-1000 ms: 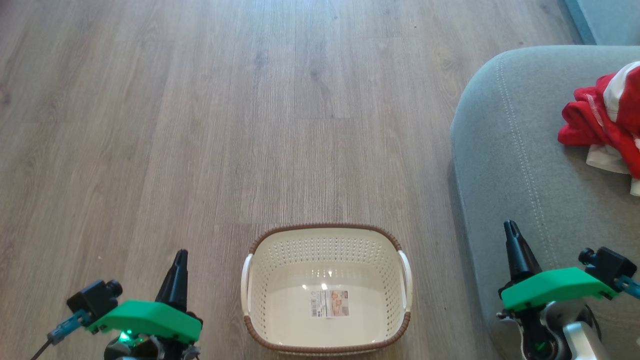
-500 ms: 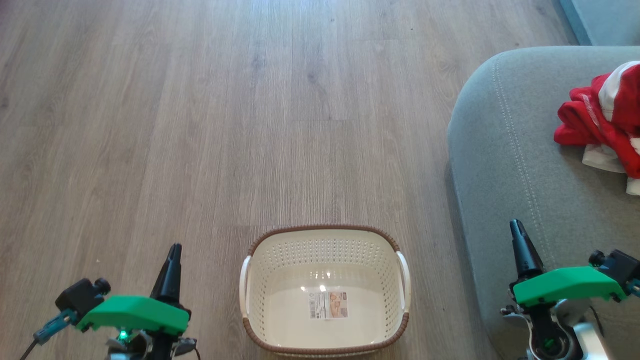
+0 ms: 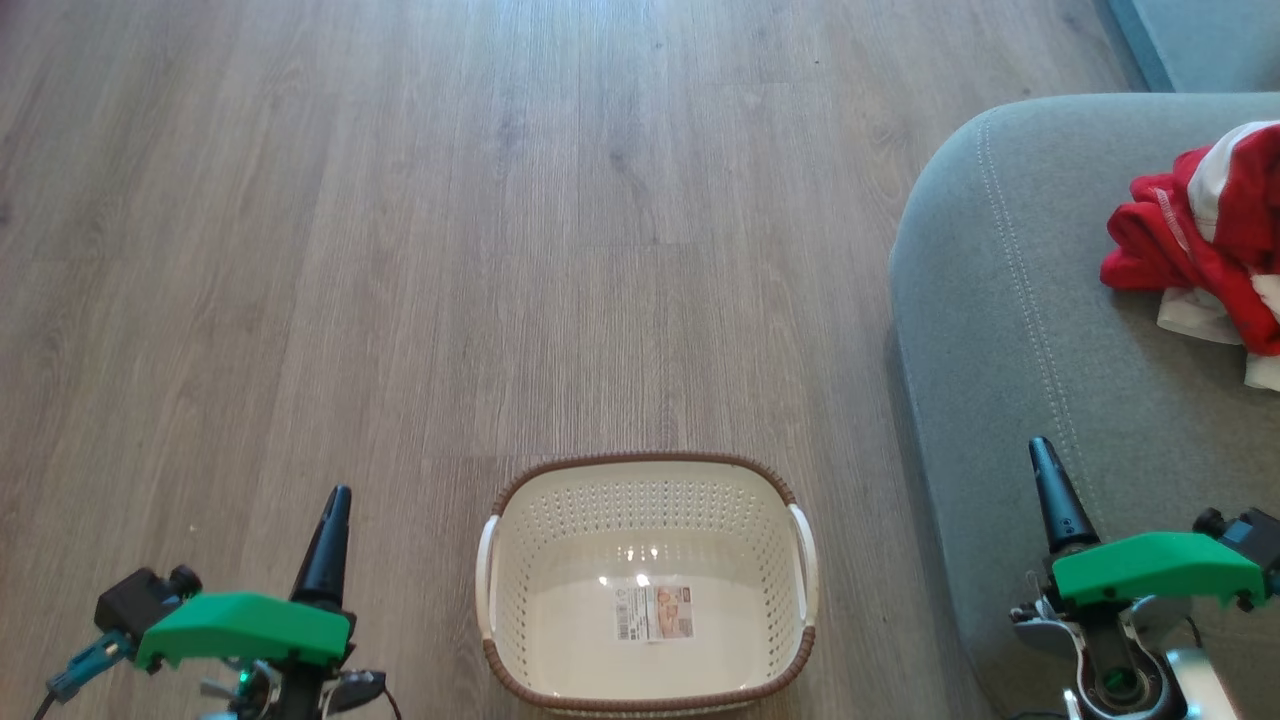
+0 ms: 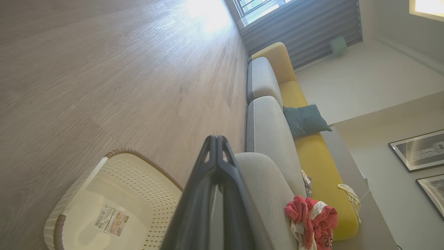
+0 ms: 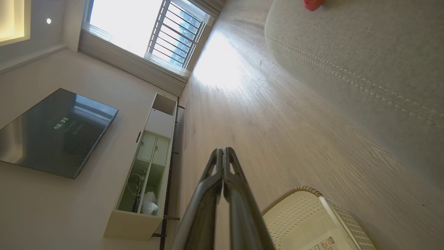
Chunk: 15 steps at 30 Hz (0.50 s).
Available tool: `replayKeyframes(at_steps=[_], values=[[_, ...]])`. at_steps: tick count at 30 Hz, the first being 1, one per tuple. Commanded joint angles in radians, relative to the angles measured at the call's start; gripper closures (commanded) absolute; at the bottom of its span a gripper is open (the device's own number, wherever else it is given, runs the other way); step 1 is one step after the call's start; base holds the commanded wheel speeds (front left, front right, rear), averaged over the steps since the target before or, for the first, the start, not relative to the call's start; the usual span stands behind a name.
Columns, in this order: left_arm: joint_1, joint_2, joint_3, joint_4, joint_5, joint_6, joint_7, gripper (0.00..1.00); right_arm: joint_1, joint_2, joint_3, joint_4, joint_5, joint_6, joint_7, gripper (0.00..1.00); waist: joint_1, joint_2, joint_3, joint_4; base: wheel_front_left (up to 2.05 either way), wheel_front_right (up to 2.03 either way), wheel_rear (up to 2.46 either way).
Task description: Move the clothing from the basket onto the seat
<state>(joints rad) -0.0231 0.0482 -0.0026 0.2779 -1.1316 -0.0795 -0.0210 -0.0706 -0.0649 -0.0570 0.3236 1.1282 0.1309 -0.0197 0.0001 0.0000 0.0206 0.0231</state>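
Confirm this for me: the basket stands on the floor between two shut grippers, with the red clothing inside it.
Not right. The basket holds just its label; the red clothing lies on the seat, as the head view shows. The rest stands.

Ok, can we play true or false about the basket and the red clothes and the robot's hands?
1. The basket is full of laundry. False: it has a label on its bottom and no clothes; the clothing lies on the seat.
2. The left gripper and the right gripper are both shut, holding nothing. True.
3. The basket stands on the seat. False: it stands on the wooden floor, beside the seat.
4. The clothing is red and white. True.
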Motion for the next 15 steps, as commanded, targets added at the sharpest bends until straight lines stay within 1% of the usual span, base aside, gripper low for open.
replayKeyframes(at_steps=[1, 15], values=[[-0.060, 0.005, 0.030, -0.031, -0.034, -0.010, 0.008, 1.00, -0.037, 0.002, 0.005, -0.041, 0.033, 0.000, 0.010, 1.00, -0.0001, 0.0000, -0.001, -0.001, 0.00, 0.00, 0.00], [-0.068, 0.005, 0.058, -0.032, -0.183, -0.023, 0.049, 1.00, -0.037, 0.006, -0.016, -0.054, 0.182, 0.000, 0.052, 1.00, -0.0001, 0.0000, -0.006, -0.008, 0.00, 0.00, 0.00]])
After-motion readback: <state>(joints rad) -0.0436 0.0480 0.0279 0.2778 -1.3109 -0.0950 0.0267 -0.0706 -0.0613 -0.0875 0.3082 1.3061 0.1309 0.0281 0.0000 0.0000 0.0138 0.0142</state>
